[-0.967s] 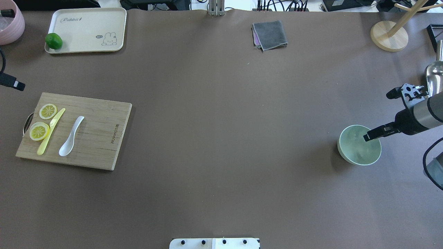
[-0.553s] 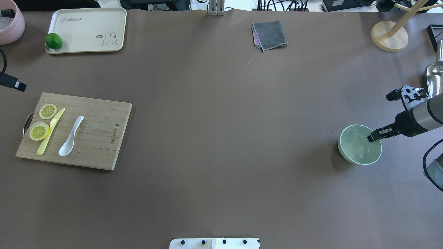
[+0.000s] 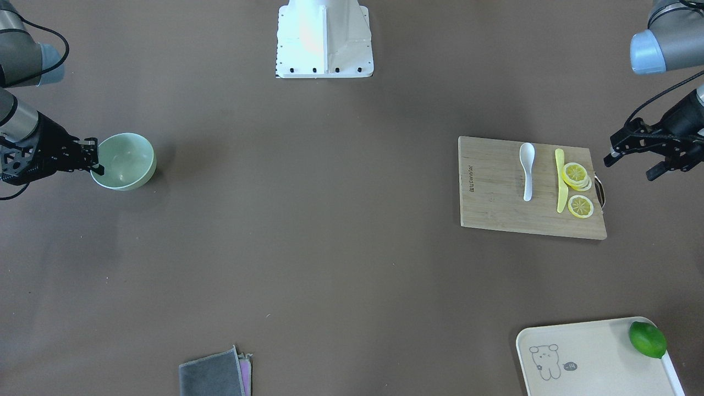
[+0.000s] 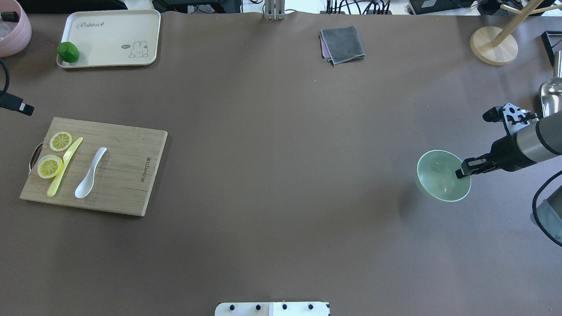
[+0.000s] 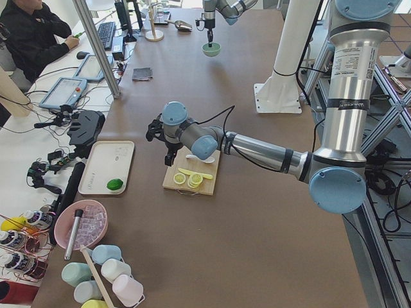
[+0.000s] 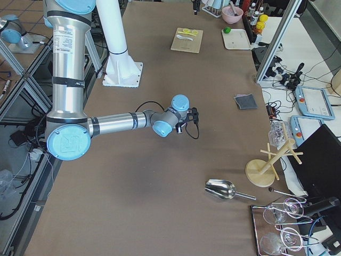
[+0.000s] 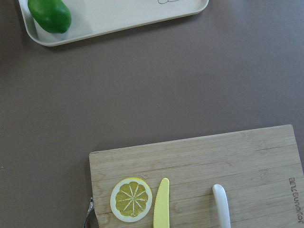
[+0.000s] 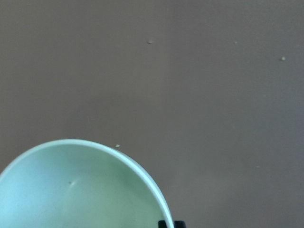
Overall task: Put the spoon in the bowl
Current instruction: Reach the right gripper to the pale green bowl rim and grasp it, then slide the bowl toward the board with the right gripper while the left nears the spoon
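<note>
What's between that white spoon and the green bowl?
Only the cutting board under the spoon, then bare table up to the bowl; the overhead view shows it.

Glossy white spoon [image 4: 91, 172], smooth mint bowl [image 4: 434, 175], grained wooden board [image 4: 127, 175], matt brown table [image 4: 281, 175], grey cloth [image 4: 342, 44]

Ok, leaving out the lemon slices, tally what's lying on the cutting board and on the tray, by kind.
spoon: 1
yellow knife: 1
lime: 1
Total: 3
</note>
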`<state>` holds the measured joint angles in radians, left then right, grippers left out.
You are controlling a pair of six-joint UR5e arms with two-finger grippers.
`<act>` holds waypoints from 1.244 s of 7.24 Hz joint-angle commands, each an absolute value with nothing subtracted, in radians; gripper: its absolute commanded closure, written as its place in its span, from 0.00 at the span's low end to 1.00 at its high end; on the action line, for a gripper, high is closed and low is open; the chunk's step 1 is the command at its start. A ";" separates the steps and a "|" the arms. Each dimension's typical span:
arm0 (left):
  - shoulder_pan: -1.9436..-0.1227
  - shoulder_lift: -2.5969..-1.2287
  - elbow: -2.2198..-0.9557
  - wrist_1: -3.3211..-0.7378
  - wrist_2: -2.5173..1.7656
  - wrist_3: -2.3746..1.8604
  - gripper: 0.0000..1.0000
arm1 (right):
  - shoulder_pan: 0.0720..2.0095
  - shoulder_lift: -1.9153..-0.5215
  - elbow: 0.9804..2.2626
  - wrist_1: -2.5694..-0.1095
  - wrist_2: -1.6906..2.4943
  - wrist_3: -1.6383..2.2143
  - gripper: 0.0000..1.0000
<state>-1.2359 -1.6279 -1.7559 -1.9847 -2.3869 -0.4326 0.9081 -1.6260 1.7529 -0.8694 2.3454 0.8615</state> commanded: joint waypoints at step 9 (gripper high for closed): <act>-0.914 -1.796 -1.657 -2.011 -2.106 -0.580 0.03 | 0.597 -1.048 1.657 -1.174 2.033 1.209 1.00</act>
<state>-0.9163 -1.7900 -1.6940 -2.0022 -2.1129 -0.6035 0.6223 -1.1101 1.7258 -1.1725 2.0668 1.1978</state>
